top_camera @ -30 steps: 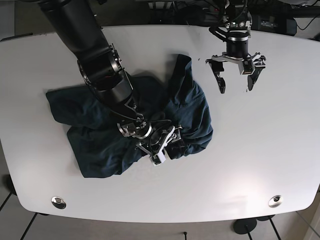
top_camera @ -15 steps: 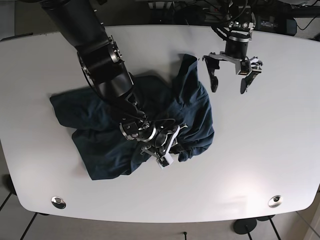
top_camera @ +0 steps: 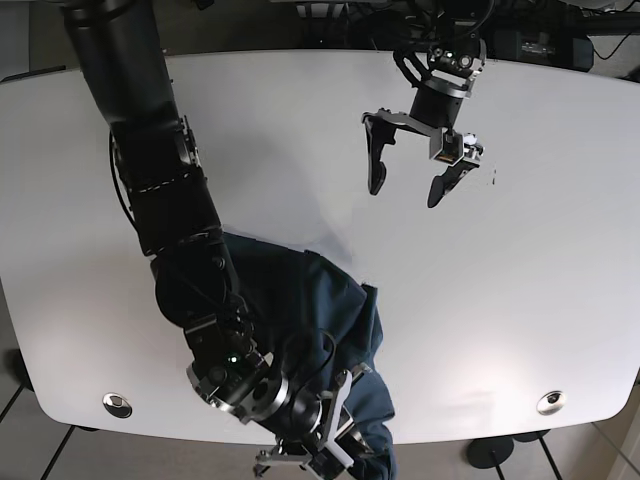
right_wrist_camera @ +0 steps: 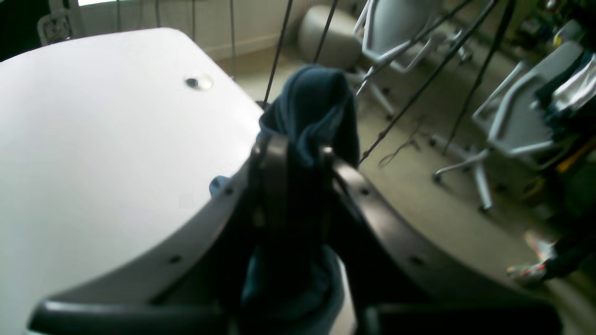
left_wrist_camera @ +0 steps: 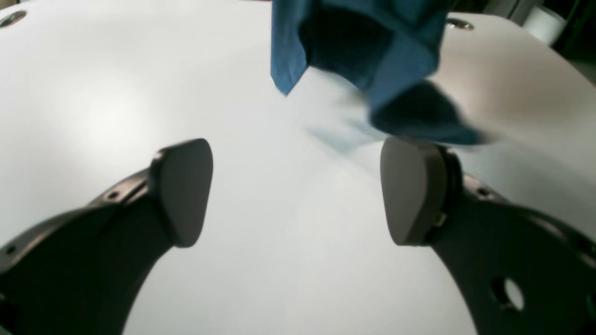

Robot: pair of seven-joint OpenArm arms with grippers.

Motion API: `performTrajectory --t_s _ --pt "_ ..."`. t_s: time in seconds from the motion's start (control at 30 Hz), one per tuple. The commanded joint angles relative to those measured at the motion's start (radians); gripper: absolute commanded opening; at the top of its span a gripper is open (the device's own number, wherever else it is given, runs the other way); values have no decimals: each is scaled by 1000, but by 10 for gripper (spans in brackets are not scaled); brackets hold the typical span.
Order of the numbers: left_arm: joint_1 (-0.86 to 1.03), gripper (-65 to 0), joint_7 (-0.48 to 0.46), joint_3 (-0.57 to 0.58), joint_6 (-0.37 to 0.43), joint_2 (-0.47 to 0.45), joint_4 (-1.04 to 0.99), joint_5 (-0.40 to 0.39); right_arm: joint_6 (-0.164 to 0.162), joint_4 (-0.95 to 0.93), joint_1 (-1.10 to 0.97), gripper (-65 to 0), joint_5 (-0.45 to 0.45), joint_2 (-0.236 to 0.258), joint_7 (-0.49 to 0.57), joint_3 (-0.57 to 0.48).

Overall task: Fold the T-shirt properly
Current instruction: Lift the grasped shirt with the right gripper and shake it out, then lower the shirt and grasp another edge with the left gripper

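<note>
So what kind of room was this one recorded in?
Most likely an office or lab workspace. The right wrist view shows rolling office chairs on a hard floor and loose cables. The blue T-shirt is held up above a big white table set up as a robot workstation.

Dark blue T-shirt point(top_camera: 300, 320) hanging at 6 o'clock above white table point(top_camera: 520, 300), clamped in right gripper point(top_camera: 310, 450), left gripper point(top_camera: 405, 178) spread wide at 1 o'clock

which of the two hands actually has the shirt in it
The right hand, raised high above the table's near edge in the base view, is shut on the dark blue T-shirt. The left hand hangs open over bare table, holding nothing.
</note>
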Motion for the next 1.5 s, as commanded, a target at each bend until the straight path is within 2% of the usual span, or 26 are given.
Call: performTrajectory --t_s 0.03,0.23,0.5,0.7,0.73,0.8,1.1,1.17,1.23,1.3,1.43,1.5 --pt "-9 -122 -28 20 -5 3 22 -8 -4 32 117 -629 11 -3 27 7" --pt "-84 -124 -28 31 -2 4 15 -4 -3 32 261 -629 11 9 26 7" --pt "-180 -125 -28 6 -1 4 -122 -4 -3 32 121 -629 12 23 30 10" --pt "-259 -125 -28 3 -1 0 -231 -4 1 55 -3 -629 12 38 27 156" --pt "-284 -125 -28 3 -1 0 -242 -4 2 78 -55 -629 12 64 27 211" --pt "-307 -125 -28 2 -1 0 -245 -2 2 109 -126 -629 12 84 30 265" --pt "-408 -125 29 3 -1 -28 -274 -4 -1 290 -493 -625 12 92 33 544" --pt "-442 -125 30 3 -1 -29 -304 -4 -1 314 -571 -587 20 92 33 608" --pt "-479 -124 30 3 -1 -29 -337 -4 -1 316 -618 -509 21 89 33 644" --pt "-516 -124 30 6 -2 -29 -373 -4 -1 316 -663 -401 21 87 33 673" --pt "-597 -124 30 32 -4 -23 -489 -4 -1 391 -737 -141 21 86 33 690" --pt "-626 -124 30 63 -4 -25 -525 -5 -1 446 -766 -82 21 86 30 688"
